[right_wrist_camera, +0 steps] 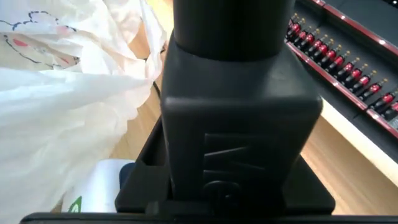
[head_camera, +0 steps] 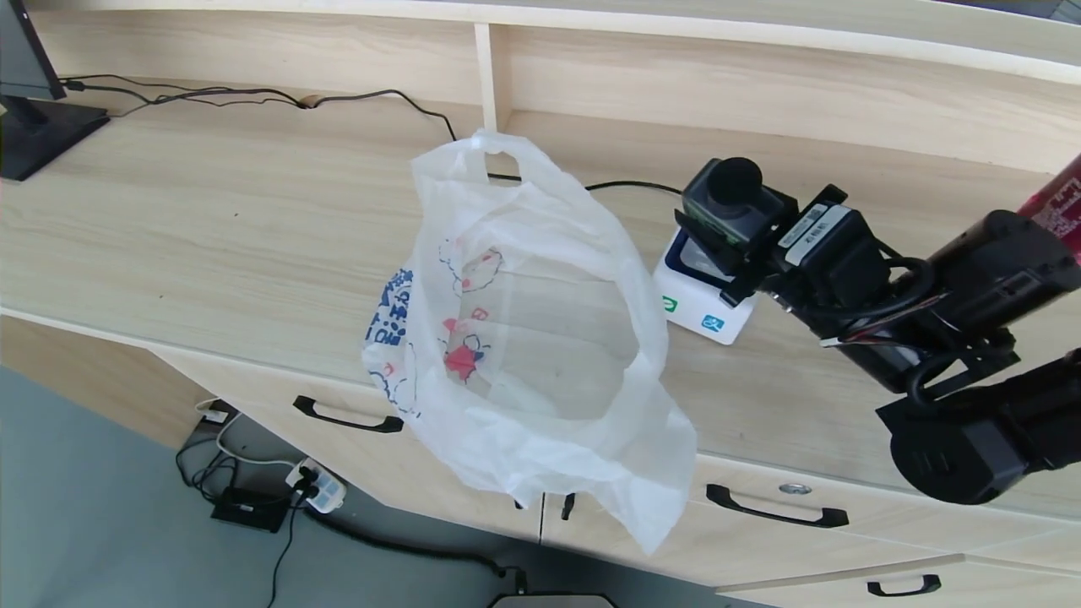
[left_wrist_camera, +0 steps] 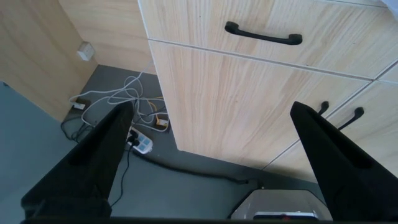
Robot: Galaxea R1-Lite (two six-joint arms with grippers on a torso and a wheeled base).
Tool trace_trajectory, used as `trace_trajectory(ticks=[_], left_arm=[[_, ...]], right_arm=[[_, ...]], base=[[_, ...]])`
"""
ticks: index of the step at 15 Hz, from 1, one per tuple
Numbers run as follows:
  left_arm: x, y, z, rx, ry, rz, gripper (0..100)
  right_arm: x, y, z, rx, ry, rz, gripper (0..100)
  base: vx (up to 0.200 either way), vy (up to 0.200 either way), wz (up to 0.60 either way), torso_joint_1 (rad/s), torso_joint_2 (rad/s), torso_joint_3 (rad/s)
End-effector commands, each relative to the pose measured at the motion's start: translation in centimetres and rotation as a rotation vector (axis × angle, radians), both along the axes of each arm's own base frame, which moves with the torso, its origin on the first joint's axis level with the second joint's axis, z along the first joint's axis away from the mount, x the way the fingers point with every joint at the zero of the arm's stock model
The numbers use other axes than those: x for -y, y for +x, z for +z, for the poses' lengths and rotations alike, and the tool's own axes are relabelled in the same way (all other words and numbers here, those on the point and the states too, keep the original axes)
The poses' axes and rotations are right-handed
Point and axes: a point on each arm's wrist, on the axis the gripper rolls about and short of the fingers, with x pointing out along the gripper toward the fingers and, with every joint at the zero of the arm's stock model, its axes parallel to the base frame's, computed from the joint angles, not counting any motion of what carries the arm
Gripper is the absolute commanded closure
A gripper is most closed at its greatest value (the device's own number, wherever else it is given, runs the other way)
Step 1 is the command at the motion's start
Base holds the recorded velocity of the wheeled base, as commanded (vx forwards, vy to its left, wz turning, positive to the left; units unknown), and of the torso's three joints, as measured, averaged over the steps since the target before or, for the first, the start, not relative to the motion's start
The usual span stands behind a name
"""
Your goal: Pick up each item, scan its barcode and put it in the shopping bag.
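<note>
A white plastic shopping bag point(head_camera: 524, 338) stands open on the wooden counter point(head_camera: 211, 253), its mouth facing up. To its right, my right gripper point(head_camera: 743, 241) is shut on a dark grey boxy item with a round black cap point(head_camera: 730, 203). It holds the item just above a small white scanner box point(head_camera: 705, 300). In the right wrist view the dark item point(right_wrist_camera: 236, 118) sits close up, with the bag point(right_wrist_camera: 68, 93) and the scanner point(right_wrist_camera: 93, 193) beside it. My left gripper point(left_wrist_camera: 211, 106) hangs open and holds nothing, a little above counter height in front of the drawers point(left_wrist_camera: 249, 93).
A monitor stand point(head_camera: 34, 118) occupies the counter's far left, with cables point(head_camera: 236, 95) along the back. A red item point(head_camera: 1060, 207) shows at the right edge. Below the counter are drawers with black handles point(head_camera: 348, 417), and a power strip point(head_camera: 317, 488) on the floor.
</note>
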Motion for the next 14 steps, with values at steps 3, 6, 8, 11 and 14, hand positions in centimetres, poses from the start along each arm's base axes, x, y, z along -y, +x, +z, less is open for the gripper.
trace_trajectory(ticks=[3,6,8,11,14], left_arm=[[0.0,0.0,0.0,-0.002,0.000,-0.001,0],[0.0,0.0,0.0,0.000,0.000,-0.001,0],[0.0,0.0,0.0,0.001,0.000,-0.001,0],[0.0,0.0,0.0,0.001,-0.003,-0.001,0],[0.0,0.0,0.0,-0.005,-0.007,-0.001,0]], right_arm=[[0.7,-0.8,1.3,0.047,-0.001,0.008,100],[0.2,0.2,1.0,0.062,-0.022,0.025,100],[0.2,0.6,0.9,0.060,-0.021,0.025,100],[0.3,-0.3,1.8,0.064,0.017,0.019,100],[-2.6,-3.9,2.0,-0.088,0.184,0.082,100]], base=[[0.000,0.000,0.00,0.000,0.00,0.000],[0.000,0.000,0.00,0.000,0.00,0.000],[0.000,0.000,0.00,0.000,0.00,0.000],[0.000,0.000,0.00,0.000,0.00,0.000],[0.000,0.000,0.00,0.000,0.00,0.000]])
